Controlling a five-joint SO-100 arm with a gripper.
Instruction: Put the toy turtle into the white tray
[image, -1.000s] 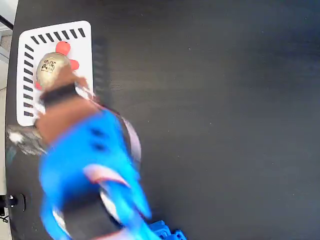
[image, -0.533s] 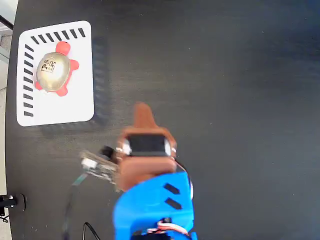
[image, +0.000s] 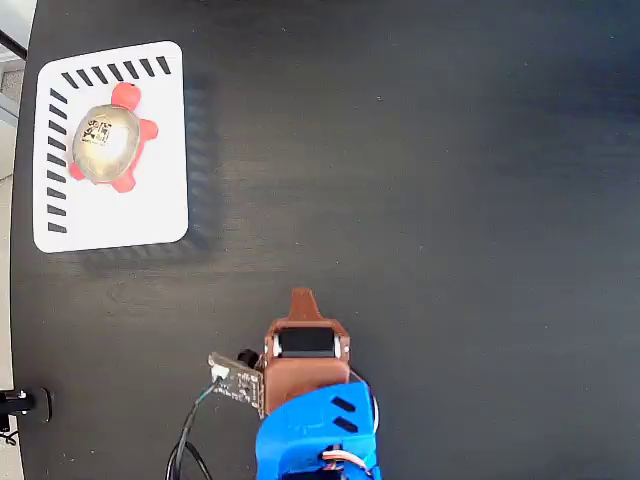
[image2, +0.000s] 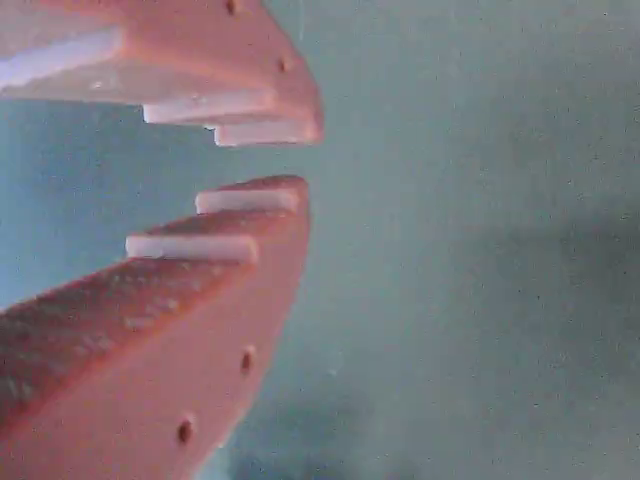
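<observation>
The toy turtle (image: 106, 146), with a shiny gold shell, a dark printed mark and red-orange head and feet, lies inside the white tray (image: 150, 215) at the top left of the fixed view. My gripper (image: 302, 297) is far from it, near the bottom centre over the black table, pointing up the picture. In the wrist view the two orange fingers (image2: 250, 215) stand nearly together with only a thin gap at the gripper's tip (image2: 300, 158), and nothing is between them. Only bare table surface shows beyond them.
The black table (image: 450, 200) fills the fixed view. The arm's blue body (image: 315, 440) and a small circuit board with wires (image: 232, 378) sit at the bottom edge. The table's left edge runs just beside the tray.
The arm has pulled back from the tray toward the bottom centre, leaving the turtle lying in the tray. The turtle has not moved in the last half second.
</observation>
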